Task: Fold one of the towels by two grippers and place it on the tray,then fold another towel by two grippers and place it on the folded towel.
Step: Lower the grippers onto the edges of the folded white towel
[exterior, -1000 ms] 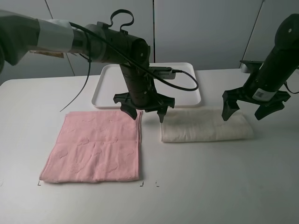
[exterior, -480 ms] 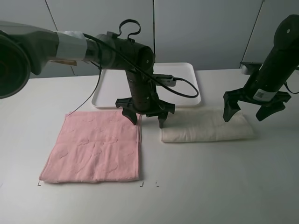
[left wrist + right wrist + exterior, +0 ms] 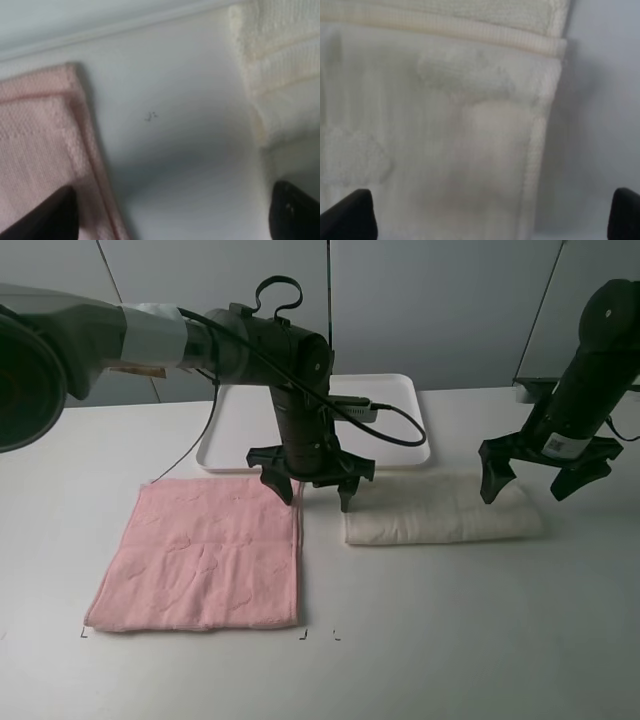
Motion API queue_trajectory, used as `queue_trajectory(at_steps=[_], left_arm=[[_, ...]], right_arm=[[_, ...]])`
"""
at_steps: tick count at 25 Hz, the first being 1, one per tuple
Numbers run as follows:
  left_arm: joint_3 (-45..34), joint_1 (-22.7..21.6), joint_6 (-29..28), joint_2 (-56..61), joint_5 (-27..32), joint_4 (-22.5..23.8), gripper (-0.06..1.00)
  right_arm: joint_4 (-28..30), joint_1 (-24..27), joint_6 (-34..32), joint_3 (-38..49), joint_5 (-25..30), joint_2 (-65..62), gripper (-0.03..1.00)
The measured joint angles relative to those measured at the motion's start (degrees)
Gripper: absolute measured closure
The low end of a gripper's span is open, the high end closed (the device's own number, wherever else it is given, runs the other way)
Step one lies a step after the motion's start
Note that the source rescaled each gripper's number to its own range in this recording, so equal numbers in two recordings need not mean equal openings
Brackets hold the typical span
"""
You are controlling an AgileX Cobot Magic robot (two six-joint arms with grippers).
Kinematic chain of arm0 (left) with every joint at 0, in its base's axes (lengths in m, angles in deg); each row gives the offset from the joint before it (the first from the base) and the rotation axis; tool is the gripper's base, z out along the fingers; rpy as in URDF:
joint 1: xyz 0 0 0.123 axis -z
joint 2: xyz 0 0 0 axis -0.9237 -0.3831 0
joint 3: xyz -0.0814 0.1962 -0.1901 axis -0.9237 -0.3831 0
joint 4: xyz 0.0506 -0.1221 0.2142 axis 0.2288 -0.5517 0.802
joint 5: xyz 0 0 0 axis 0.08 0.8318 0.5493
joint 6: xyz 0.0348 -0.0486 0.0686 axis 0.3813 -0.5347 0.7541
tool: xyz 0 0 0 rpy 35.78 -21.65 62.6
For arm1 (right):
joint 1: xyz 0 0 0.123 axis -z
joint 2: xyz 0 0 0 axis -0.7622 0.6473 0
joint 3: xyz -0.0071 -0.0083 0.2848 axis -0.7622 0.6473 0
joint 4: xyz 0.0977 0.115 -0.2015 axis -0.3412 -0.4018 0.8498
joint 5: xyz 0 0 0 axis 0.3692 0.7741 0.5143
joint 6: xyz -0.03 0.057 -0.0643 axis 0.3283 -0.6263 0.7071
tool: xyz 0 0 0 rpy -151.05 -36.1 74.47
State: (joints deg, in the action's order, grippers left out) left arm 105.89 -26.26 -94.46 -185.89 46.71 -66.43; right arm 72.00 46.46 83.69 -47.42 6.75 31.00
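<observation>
we find the pink towel [image 3: 205, 552] spread flat on the counter [image 3: 470, 620], on the left of the high view, its far edge near the front rim of the tray [image 3: 238, 430]. the white towel [image 3: 440, 512] lies to its right as a long folded strip. it is also on the counter, just in front of the tray. a narrow strip of bare counter separates the two towels.

left gripper [image 3: 318, 496]: it points down over that gap, with jaws wide apart and nothing held. one fingertip [image 3: 290, 492] stands above the far right corner of the pink towel, and the other is at the left end of the white towel. the left wrist view agrees. it shows the pink hem on one side, the white folded layers on the other and bare counter between, with a dark fingertip [image 3: 47, 215] over the pink cloth. we cannot tell whether either tip touches cloth.

right gripper [image 3: 521, 492]: it hangs over the right end of the white towel, with jaws likewise spread and nothing between them. the right wrist view shows that end of the towel, with a stacked hem along one edge and bare counter beside it. contact cannot be told here either.

a black cable [image 3: 400, 430] runs from the left arm across the tray.
</observation>
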Motion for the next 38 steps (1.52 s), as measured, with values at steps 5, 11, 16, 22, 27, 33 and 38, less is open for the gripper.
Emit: queue_trajectory(at_steps=[5,11,16,22,27,33,38], left_arm=[[0.0,0.0,0.0,0.0,0.6,1.2,-0.03],[0.9,0.0,0.6,-0.1,0.7,-0.5,-0.03],[4.3,0.1,1.5,-0.1,0.9,-1.0,-0.03],[4.8,0.1,1.6,-2.2,2.8,-0.5,-0.03],[5.1,0.7,1.5,-3.4,3.0,-0.5,-0.03],[5.2,0.7,1.3,-3.5,3.4,-0.1,-0.02],[5.2,0.8,0.7,-3.5,3.5,-0.1,0.01]], right_arm=[[0.0,0.0,-0.7,-0.1,0.3,0.4,-0.03],[0.0,0.0,-0.9,-0.1,0.3,0.4,-0.03],[0.0,0.0,-0.9,-0.1,0.3,0.4,-0.03],[0.0,0.0,-0.9,-0.1,0.1,0.4,-0.03],[0.0,0.0,-0.9,-0.1,0.0,0.4,-0.03],[0.0,0.0,-0.9,-0.1,0.1,0.4,-0.03],[0.4,0.0,-0.9,-3.3,2.5,0.6,-0.03]])
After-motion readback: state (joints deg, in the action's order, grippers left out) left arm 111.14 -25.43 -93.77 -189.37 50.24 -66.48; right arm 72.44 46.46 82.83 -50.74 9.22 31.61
